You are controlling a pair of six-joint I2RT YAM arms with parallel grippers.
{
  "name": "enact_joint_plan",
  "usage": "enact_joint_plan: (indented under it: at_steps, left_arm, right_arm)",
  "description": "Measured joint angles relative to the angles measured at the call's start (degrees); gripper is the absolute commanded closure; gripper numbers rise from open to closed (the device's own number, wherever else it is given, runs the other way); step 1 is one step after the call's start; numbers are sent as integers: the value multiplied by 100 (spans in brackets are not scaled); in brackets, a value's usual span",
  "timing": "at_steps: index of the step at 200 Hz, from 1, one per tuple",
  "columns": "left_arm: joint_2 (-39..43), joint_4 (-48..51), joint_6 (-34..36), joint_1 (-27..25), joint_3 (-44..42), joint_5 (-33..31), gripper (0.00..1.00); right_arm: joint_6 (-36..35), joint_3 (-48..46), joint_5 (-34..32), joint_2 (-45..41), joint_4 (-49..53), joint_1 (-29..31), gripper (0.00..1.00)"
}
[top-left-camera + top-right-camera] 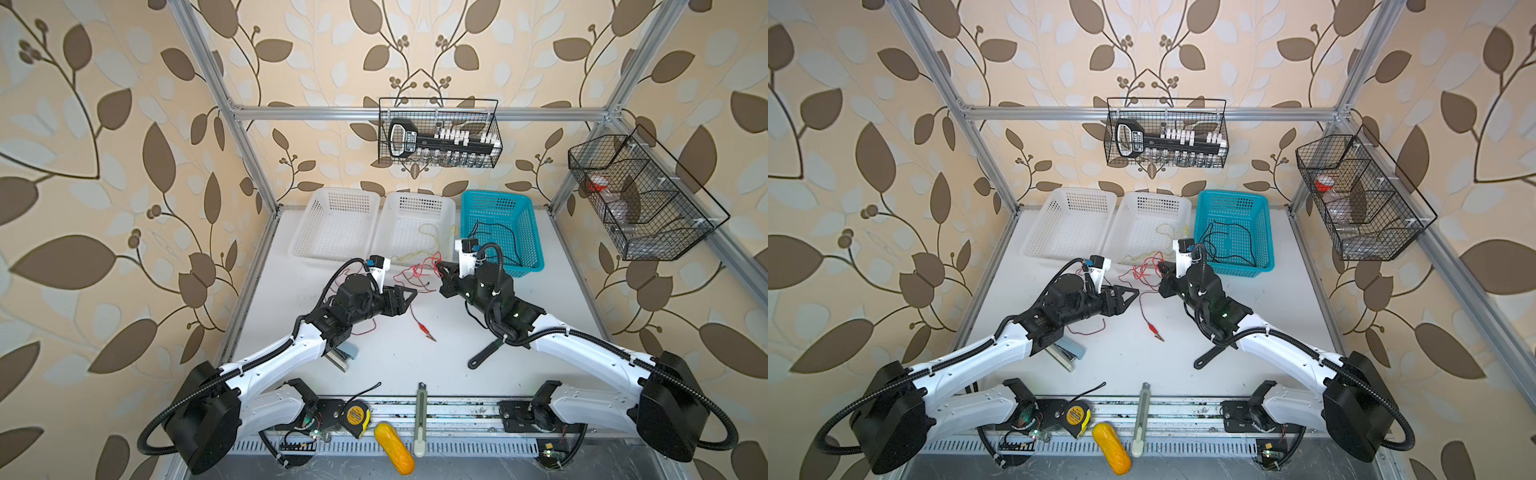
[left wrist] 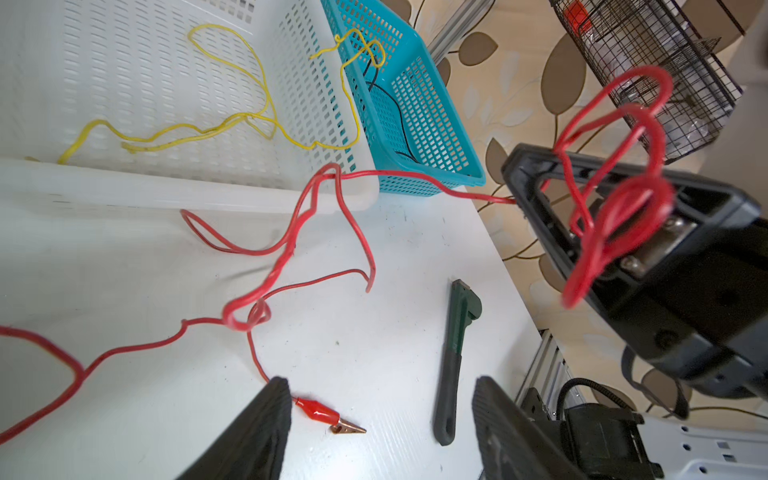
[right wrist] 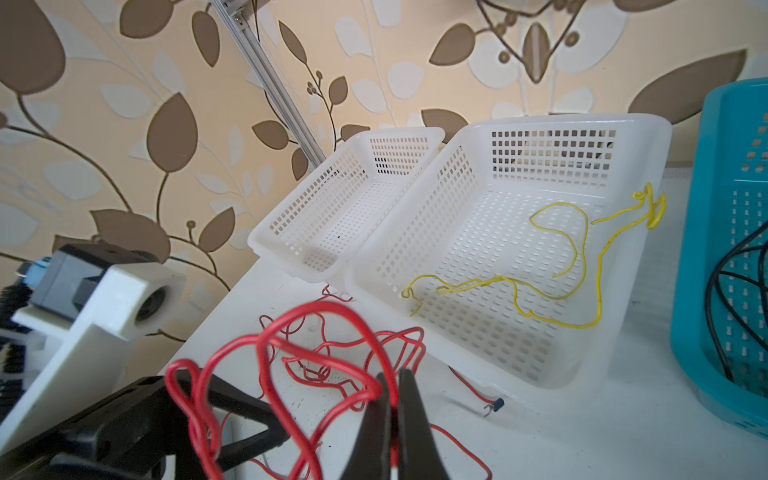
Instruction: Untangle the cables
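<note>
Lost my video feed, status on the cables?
Left gripper open, empty. Right gripper shut on red cable, loops tangled. Yellow cable, black cable binned. Nothing in the way.

Leaf-patterned wallpaper [image 1: 104,208], aluminium frame [image 1: 332,113], white tabletop [image 1: 395,365]

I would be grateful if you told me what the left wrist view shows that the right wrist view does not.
Left wrist only: a red alligator clip and a dark wrench on the table. Right wrist only: a second white basket. Both: the right tool shut on red cable, yellow cable in the main white basket, black cable in the teal basket.
</note>
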State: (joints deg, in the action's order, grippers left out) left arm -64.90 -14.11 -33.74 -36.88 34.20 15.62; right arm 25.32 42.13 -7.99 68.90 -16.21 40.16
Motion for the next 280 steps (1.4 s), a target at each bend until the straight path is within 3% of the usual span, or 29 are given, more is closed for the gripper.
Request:
enact_joint_plan:
  at_steps: [58, 148, 218, 245, 280]
  left_arm:
    - [-695, -415, -195, -181, 184, 7, 36]
    - [-1362, -839, -463, -221, 409, -726, 46]
    - [-1471, -1364, -446, -260, 474, -533, 50]
    - [-1469, -1255, -389, -295, 483, -518, 50]
    - [-1392, -879, -348, -295, 481, -603, 42]
  right_arm:
    - [109, 63, 2, -2, 24, 0, 100]
    - [284, 63, 31, -387, 63, 98, 100]
    - [341, 61, 44, -435, 63, 175, 100]
    - [328, 61, 2, -435, 66, 179, 100]
    - [262, 61, -140, -448, 144, 184, 100]
